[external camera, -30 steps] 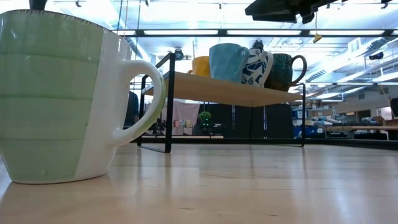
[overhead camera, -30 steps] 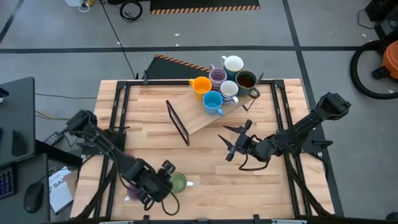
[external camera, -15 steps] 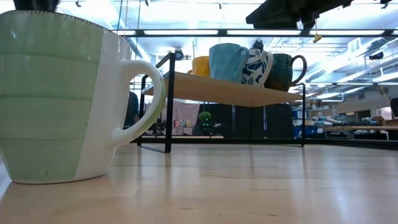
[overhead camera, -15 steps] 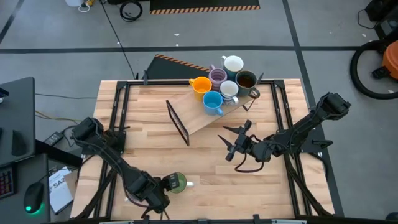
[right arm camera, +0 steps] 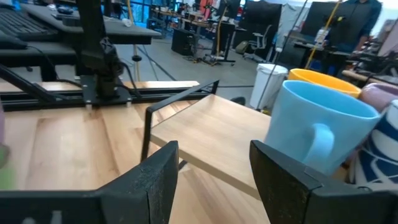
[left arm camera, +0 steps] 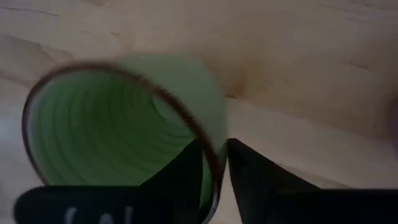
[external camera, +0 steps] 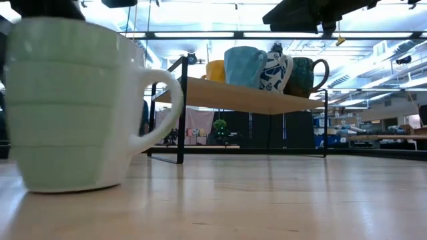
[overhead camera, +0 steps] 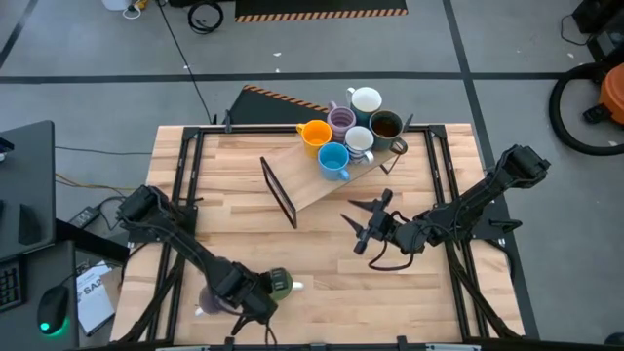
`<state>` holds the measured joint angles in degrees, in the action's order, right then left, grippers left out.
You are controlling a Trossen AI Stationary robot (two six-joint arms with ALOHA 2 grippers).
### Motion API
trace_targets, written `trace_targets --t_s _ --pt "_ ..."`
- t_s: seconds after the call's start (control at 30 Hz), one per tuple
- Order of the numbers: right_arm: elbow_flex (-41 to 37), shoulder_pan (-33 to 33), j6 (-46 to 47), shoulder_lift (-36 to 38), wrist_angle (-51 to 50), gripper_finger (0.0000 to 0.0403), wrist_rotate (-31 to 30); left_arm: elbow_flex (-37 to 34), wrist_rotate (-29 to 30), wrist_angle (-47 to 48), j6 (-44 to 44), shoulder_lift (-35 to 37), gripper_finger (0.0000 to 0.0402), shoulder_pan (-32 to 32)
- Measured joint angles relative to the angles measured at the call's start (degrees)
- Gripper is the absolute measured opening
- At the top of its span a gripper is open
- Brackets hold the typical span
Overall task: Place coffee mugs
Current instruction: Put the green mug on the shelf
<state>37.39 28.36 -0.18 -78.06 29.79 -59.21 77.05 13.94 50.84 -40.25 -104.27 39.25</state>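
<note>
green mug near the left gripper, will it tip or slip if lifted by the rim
The green mug looks glazed, so probably slippery. The left gripper pinches one wall only, so it may swing, handle side down. Upright on its flat base, it seems unlikely to roll.

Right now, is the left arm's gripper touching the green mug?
Touching. In the left wrist view, the left gripper has its jaws either side of the green mug's rim, pinching the wall between them.

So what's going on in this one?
The left gripper has pinched the rim of the green mug near the table's front edge, one finger inside and one outside. The right gripper waits open at mid-table. Six mugs, including the blue mug and orange mug, stand on the wooden shelf.
</note>
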Motion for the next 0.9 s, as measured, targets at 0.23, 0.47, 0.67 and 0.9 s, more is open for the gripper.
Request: trace_targets --t_s 0.23,0.47,0.67,0.9 --pt "0.00 -0.03 0.63 0.00 -0.32 0.0204 0.78 -0.08 -5.99 -0.07 -0.06 0.01 0.0022 -2.05" --pt "0.00 -0.07 2.84 0.00 -0.78 0.0204 0.63 1.25 -8.33 0.52 5.28 1.92 0.0022 -5.45" --pt "0.00 1.15 3.67 -0.04 -4.98 0.0204 -1.87 9.57 -12.43 3.99 13.84 2.01 0.0022 -9.75" --pt "0.00 4.95 3.64 0.00 -4.66 0.0204 -15.60 18.48 -17.00 6.24 27.15 2.01 0.0022 -16.90"
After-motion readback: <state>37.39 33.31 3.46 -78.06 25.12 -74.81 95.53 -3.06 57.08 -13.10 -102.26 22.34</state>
